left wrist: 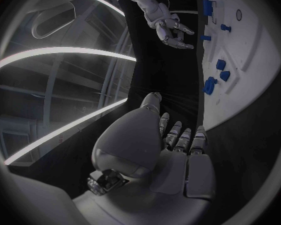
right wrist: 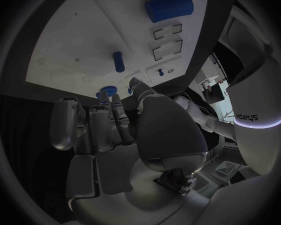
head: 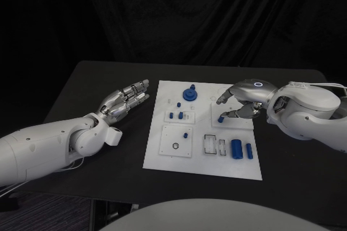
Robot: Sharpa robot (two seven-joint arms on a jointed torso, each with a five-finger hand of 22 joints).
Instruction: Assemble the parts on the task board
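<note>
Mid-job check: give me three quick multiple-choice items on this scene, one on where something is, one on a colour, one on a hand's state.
1. Where is the right hand?
A. Over the far right part of the white board
B. Off the table
C. On the board's near left corner

2. What colour is the gear-shaped part at the board's far edge?
A. Red
B. Blue
C. Green

3. How is the left hand?
A. Holding a part
B. Pressing the board
C. Open, holding nothing, left of the board

Answers: 1 A, the head view shows it there above a small blue peg. 2 B, it is plainly blue. 3 C, its fingers are extended over bare table.
</note>
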